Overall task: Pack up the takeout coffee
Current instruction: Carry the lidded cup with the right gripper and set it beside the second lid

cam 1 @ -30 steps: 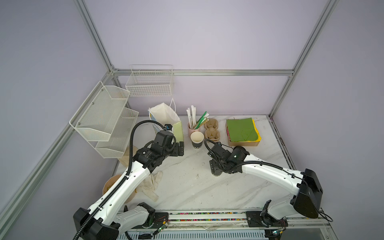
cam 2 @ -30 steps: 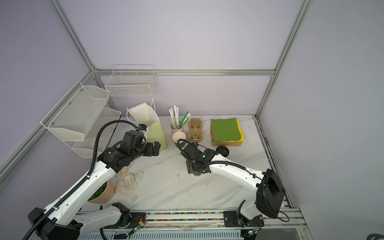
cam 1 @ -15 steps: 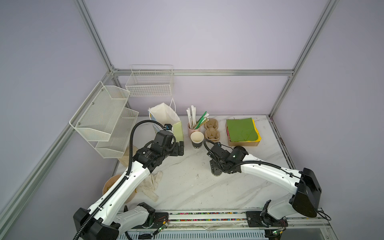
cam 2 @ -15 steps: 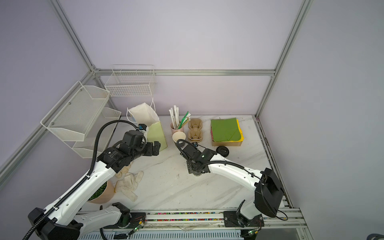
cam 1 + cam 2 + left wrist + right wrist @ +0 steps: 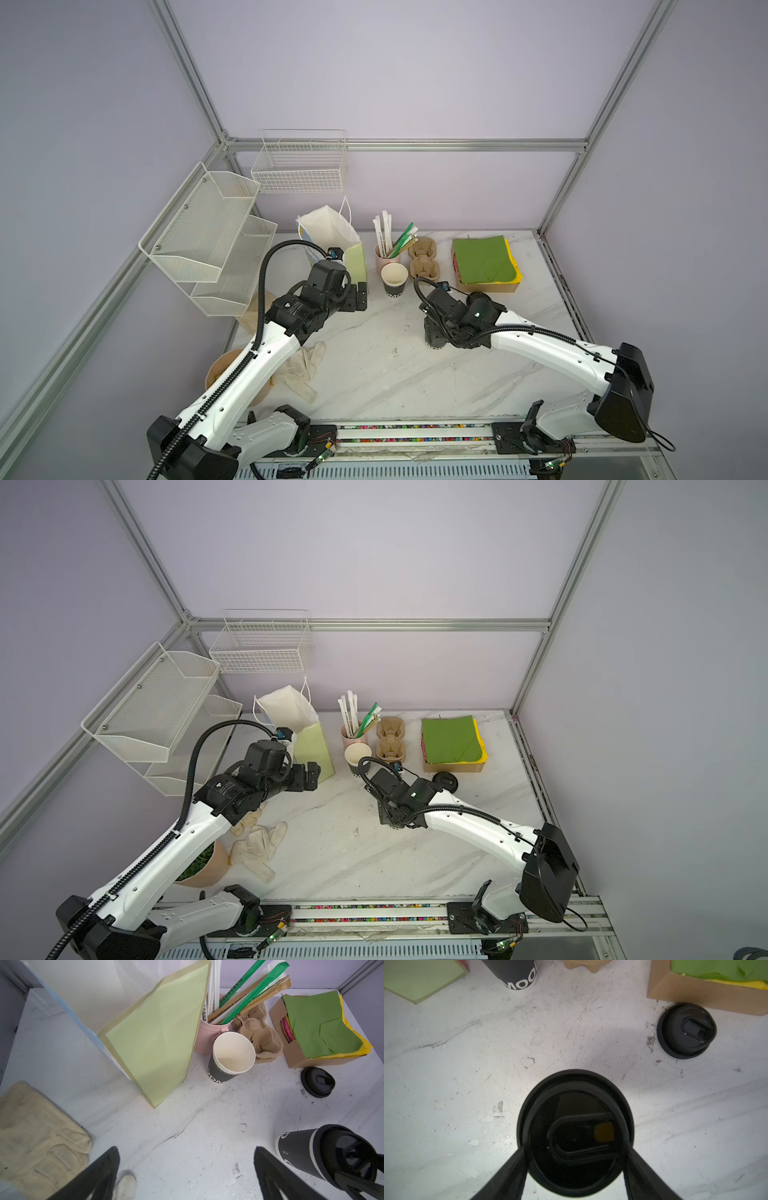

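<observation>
Grasp step: straddling takeout coffee [image 5: 297,1155] with right gripper [image 5: 574,1153], hold unconfirmed (left gripper [image 5: 186,1151] gaping, empty); next, clamp, lift.

Left tool [image 5: 360,296] — just beside the paper bag [image 5: 355,266].

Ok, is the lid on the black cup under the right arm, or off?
On. A black lid covers the whole mouth of the takeout coffee; a second lid lies loose nearby.

Bare tabletop [image 5: 207,1126] separates takeout coffee [image 5: 299,1153] from paper bag [image 5: 158,1034]; lidless cup [image 5: 231,1057] flanks the bag.
</observation>
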`<action>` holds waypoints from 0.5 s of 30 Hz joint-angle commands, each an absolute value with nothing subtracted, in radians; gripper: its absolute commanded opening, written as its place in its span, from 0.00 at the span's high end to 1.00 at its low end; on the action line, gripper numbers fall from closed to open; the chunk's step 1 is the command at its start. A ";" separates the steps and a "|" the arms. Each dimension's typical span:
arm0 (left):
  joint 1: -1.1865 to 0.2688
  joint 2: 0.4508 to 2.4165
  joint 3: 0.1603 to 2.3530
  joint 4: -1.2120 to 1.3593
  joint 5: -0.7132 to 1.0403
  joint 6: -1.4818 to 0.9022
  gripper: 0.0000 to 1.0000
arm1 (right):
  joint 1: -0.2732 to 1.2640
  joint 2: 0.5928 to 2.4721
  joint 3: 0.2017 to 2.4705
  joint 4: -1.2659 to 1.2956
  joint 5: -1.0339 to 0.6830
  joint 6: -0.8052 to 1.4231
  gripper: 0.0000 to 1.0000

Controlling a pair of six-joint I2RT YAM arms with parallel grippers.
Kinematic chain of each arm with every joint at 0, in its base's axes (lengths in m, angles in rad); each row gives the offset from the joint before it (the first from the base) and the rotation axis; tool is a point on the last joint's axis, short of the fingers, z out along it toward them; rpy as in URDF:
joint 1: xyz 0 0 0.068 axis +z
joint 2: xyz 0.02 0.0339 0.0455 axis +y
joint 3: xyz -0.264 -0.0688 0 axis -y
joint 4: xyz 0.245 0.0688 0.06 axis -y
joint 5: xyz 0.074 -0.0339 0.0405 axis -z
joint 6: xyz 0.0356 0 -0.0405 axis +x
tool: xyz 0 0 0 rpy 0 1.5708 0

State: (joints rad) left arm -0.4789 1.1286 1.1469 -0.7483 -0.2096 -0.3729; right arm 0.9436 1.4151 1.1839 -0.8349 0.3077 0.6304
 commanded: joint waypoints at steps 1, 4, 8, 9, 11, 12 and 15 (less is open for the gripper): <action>-0.473 1.126 1.111 -0.715 -0.199 -0.351 0.00 | 0.943 1.352 1.184 -0.914 0.400 0.709 0.28; -0.474 1.130 1.112 -0.715 -0.192 -0.351 0.00 | 0.900 1.303 1.167 -0.948 0.427 0.745 0.29; -0.471 1.132 1.111 -0.715 -0.183 -0.350 0.00 | 0.760 1.207 1.131 -0.977 0.411 0.735 0.30; -0.471 1.132 1.111 -0.714 -0.180 -0.350 0.00 | 0.720 1.187 1.124 -0.985 0.410 0.726 0.30; -0.469 1.134 1.112 -0.714 -0.167 -0.351 0.00 | 0.635 1.146 1.116 -0.994 0.417 0.696 0.30; -0.468 1.137 1.113 -0.715 -0.164 -0.353 0.00 | 0.599 1.138 1.113 -0.995 0.433 0.685 0.29; -0.463 1.141 1.114 -0.714 -0.148 -0.355 0.00 | 0.486 1.133 1.114 -0.992 0.440 0.636 0.28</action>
State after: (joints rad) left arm -0.4759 1.1370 1.1469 -0.7479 -0.1753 -0.3733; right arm 0.5419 1.1393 1.1213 -0.9489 0.4042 0.6762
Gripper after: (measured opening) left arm 0.997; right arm 0.716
